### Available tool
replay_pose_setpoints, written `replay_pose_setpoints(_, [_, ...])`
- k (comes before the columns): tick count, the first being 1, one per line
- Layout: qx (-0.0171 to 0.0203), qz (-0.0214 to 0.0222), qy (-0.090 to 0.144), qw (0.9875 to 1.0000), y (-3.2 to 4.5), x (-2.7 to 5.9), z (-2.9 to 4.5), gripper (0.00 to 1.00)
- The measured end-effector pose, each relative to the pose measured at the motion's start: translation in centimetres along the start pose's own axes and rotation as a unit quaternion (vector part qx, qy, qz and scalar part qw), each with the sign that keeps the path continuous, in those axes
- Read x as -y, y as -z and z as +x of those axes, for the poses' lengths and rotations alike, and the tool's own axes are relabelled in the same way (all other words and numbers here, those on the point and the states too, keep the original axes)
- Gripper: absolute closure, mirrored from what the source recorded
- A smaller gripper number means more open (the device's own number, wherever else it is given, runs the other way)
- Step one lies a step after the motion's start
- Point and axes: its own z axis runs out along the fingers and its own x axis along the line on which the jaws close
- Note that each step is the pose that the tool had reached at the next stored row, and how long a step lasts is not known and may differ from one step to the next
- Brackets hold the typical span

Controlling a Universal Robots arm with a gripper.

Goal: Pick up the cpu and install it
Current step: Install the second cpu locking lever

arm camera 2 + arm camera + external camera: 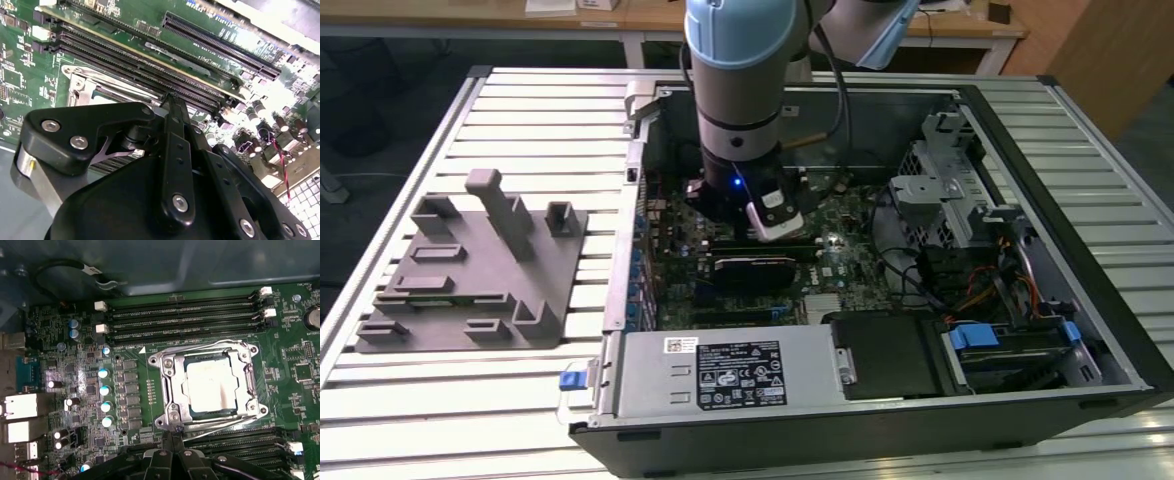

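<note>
1 arm, 1 gripper (172, 442), and right now I'm parked low inside the open computer case (1067, 400), hanging just above the motherboard (854, 262). I'll use the CPU socket (207, 385) as my landmark for everything.

The cpu (209, 386) is lying flat in that socket, silver top facing up, with the metal retention frame (170, 390) wrapped around its edges. So it's already in its seat, not in my grip.

My fingers (170, 437) look pressed together with nothing between them, clenched on air basically. In the first wrist view the tips sit right at the socket's edge, beside 1 corner of the frame. In the second wrist view my black gripper body (165, 190) blocks most of the socket, and a bit of the frame peeks out past it.

Long black memory slots (185, 315) run along 1 side of the socket, and a second bank of slots (235, 440) runs along the opposite side, near my fingertips. A row of silver-topped capacitors (104, 390) stands beside the socket too.

Well away from the socket, outside the case on the slatted table (467, 400), sits the grey plastic fixture block (474, 275).
</note>
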Motion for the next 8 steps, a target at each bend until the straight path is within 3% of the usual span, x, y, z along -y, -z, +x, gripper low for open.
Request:
replay_pose_setpoints(4, [-0.0012,-0.0096,0.0,1.0,0.07,0.51,-0.07,0.89])
replay_pose_setpoints(8, [-0.0032,-0.0261,-0.001,0.9997,0.13,0.99,-0.13,0.89])
